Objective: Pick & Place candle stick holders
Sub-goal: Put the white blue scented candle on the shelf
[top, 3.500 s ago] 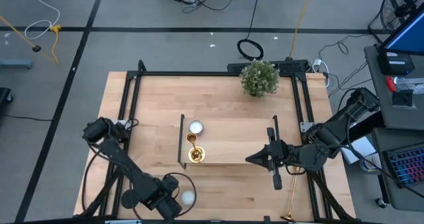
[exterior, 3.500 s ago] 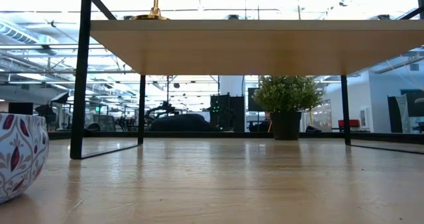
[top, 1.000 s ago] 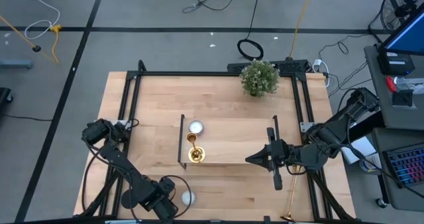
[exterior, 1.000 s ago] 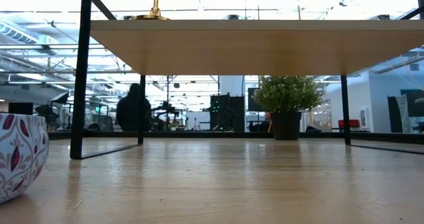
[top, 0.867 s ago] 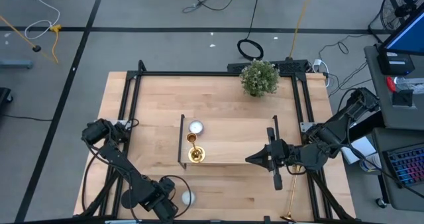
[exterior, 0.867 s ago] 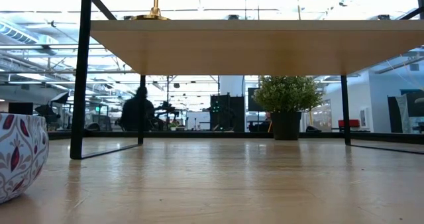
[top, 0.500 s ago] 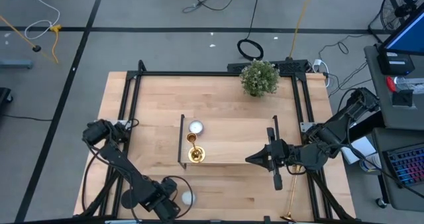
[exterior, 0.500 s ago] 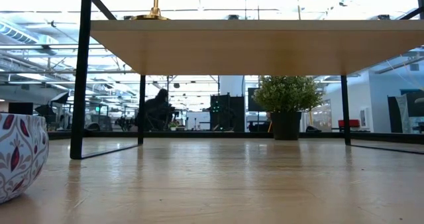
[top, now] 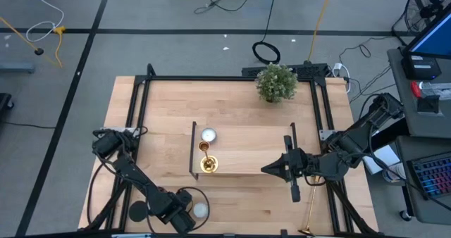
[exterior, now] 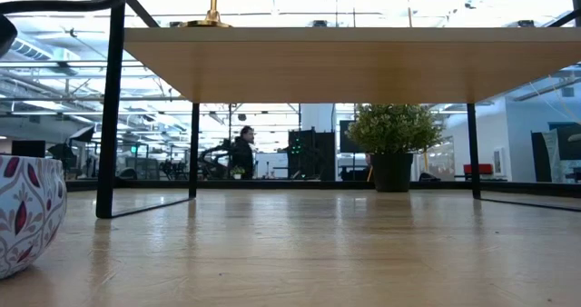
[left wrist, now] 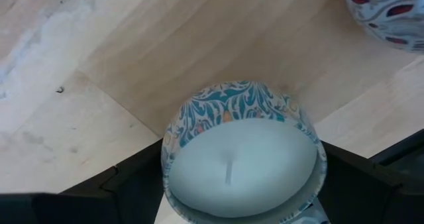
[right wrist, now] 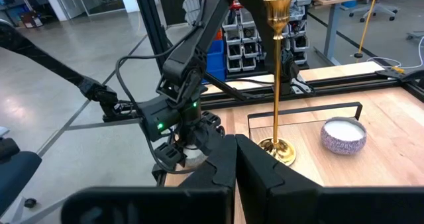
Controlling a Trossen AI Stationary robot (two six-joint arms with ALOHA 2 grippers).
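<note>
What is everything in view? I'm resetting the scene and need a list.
Gold candlestick: one, gold, upright on stand.
Second gold candlestick: one, gold, table's front right edge.
White candle: one, white, on stand beside candlestick.
Blue-patterned candle: one, blue and white, table's front.
Red-patterned jar: one, red and white, near that candle.
Stand: one, wood, black frame, table's middle.
Plant: one, green, table's back.
Left pincer: one, dark, at blue-patterned candle.
Right pincer: one, dark, shut, over stand's right end.

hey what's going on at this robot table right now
The left gripper is at the table's near edge, fingers spread either side of a small patterned candle. The right gripper waits shut by the wooden stand. One gold candlestick stands upright on the stand beside another candle; a second gold candlestick lies near the right arm.
</note>
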